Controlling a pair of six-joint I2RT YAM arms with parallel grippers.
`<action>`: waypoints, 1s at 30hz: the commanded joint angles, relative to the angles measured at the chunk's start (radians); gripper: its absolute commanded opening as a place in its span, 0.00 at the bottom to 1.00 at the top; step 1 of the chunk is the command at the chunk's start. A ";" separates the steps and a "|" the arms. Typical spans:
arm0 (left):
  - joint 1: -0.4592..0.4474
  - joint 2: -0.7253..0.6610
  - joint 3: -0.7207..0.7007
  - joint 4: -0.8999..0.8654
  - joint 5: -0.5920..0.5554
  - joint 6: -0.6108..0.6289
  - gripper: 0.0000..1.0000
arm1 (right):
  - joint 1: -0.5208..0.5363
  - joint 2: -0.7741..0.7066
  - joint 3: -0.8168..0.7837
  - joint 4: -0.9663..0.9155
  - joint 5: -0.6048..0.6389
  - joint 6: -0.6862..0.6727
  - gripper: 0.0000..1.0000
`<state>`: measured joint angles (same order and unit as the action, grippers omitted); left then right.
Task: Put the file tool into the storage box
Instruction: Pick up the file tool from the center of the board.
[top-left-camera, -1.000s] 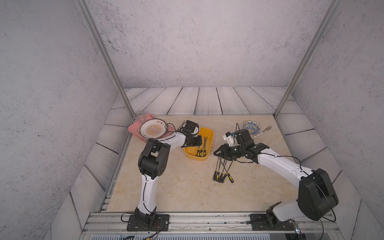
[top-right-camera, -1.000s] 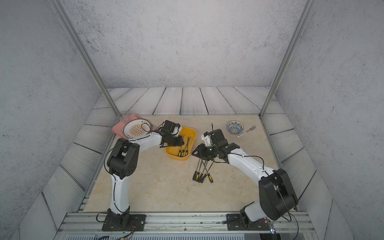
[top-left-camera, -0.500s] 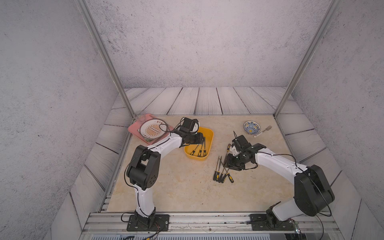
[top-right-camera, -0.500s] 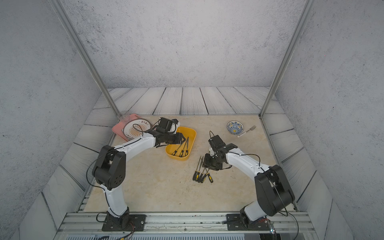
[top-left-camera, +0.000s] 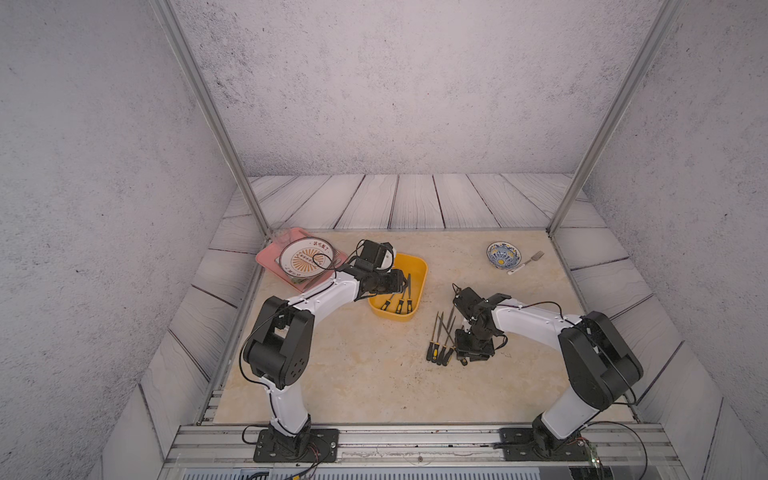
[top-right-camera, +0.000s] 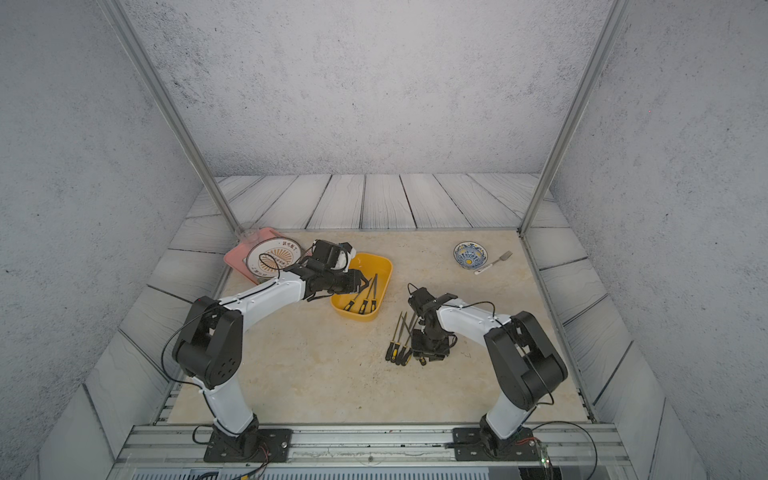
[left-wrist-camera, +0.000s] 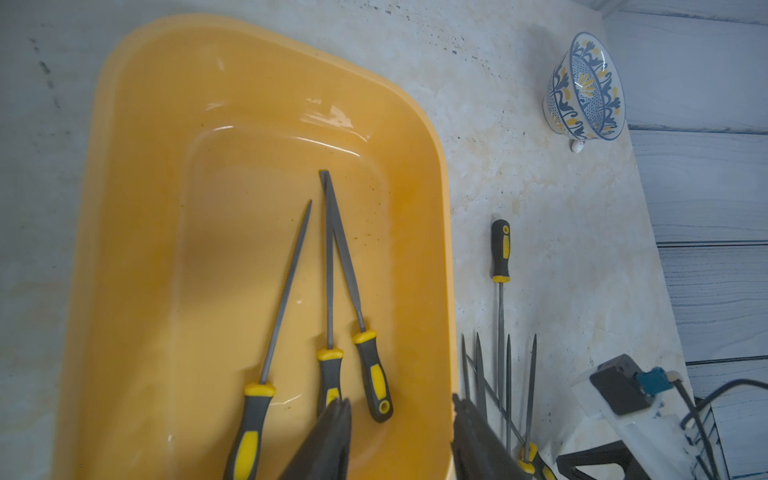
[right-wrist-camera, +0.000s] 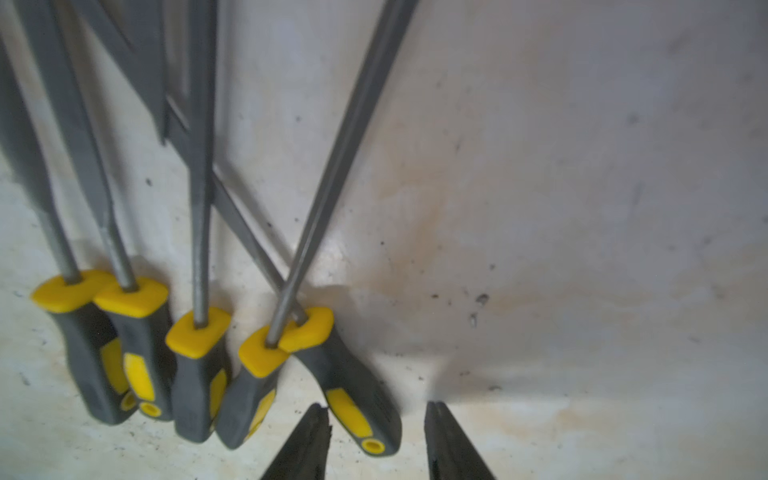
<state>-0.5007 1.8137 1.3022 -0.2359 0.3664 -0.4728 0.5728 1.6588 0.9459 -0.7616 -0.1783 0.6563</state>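
The storage box (top-left-camera: 412, 266) (top-right-camera: 374, 263) (left-wrist-camera: 232, 166) is a yellow tub at the table's middle left. Three file tools (left-wrist-camera: 286, 291) (top-left-camera: 400, 305) with black-and-yellow handles lie in it. My left gripper (top-left-camera: 401, 282) (top-right-camera: 363, 284) (left-wrist-camera: 401, 401) hovers open over the box's near end, holding nothing. Several more files (top-left-camera: 440, 336) (top-right-camera: 399, 336) (right-wrist-camera: 199, 353) lie fanned on the table to the right of the box. My right gripper (top-left-camera: 463, 359) (top-right-camera: 424, 359) (right-wrist-camera: 375, 405) points down, open, with its fingertips either side of the butt of the rightmost file's handle (right-wrist-camera: 353, 399).
A pink tray (top-left-camera: 266, 259) holding a white plate (top-left-camera: 307, 257) sits at the back left, beside the left arm. A blue patterned bowl (top-left-camera: 503, 254) (left-wrist-camera: 586, 87) and a fork (top-left-camera: 528, 262) stand at the back right. One file (left-wrist-camera: 500, 249) lies reversed beside the box.
The left gripper's jaws have widened above the box. The right gripper has come down and toward the table's near edge, from above the file shafts to their handles.
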 joint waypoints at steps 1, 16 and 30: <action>-0.001 0.008 0.008 0.001 0.021 -0.009 0.45 | 0.025 0.040 0.030 -0.002 0.030 -0.010 0.43; -0.001 -0.003 0.007 0.010 0.054 -0.024 0.45 | 0.045 0.087 0.110 -0.053 0.160 0.000 0.03; -0.010 -0.002 -0.016 0.188 0.282 -0.121 0.63 | 0.045 -0.114 0.159 0.023 0.051 -0.048 0.04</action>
<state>-0.5014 1.8145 1.3006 -0.1425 0.5396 -0.5606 0.6189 1.5906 1.1156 -0.8215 -0.0154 0.6373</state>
